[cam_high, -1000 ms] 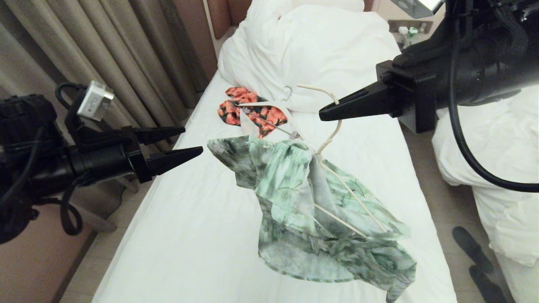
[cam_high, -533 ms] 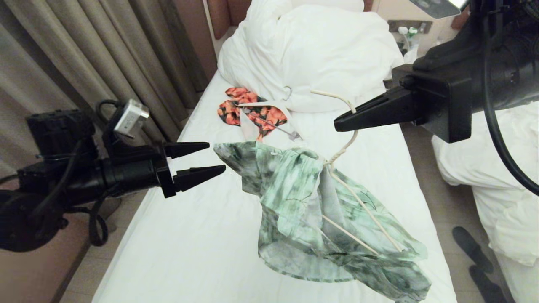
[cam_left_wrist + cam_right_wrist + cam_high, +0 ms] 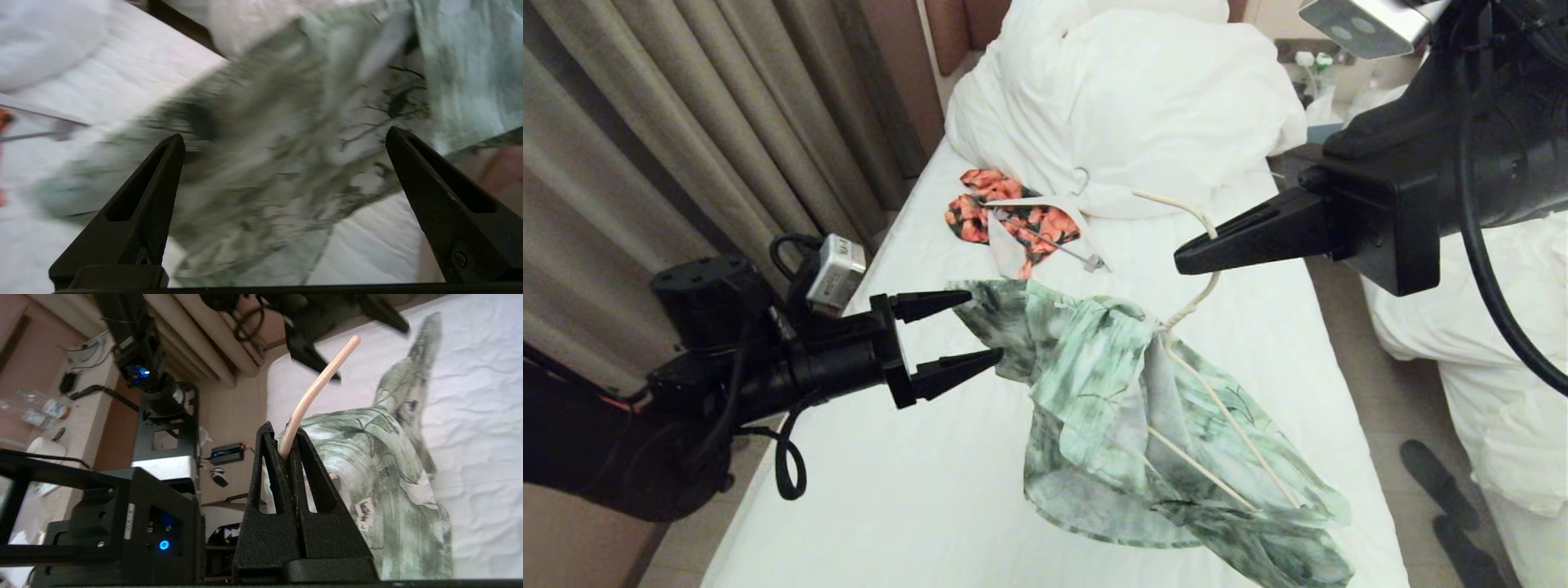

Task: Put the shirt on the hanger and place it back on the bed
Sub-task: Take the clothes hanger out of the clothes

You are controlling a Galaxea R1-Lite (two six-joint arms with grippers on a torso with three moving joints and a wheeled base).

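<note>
While the right gripper (image 3: 1186, 260) pinches the hanger (image 3: 1217, 400) aloft, the shirt (image 3: 1111, 408) drapes half on. Wide open, the left gripper (image 3: 984, 331) reaches its sleeve; straightening and bed (image 3: 890, 474) placement remain.

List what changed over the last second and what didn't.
The left tool, wide open, moved in from the left until its tips straddle the loose edge of the shirt; it has not closed. The right tool stayed shut on the hanger, carrying it and the draped shirt slightly rightward. The orange garment and the bed are unchanged.
</note>
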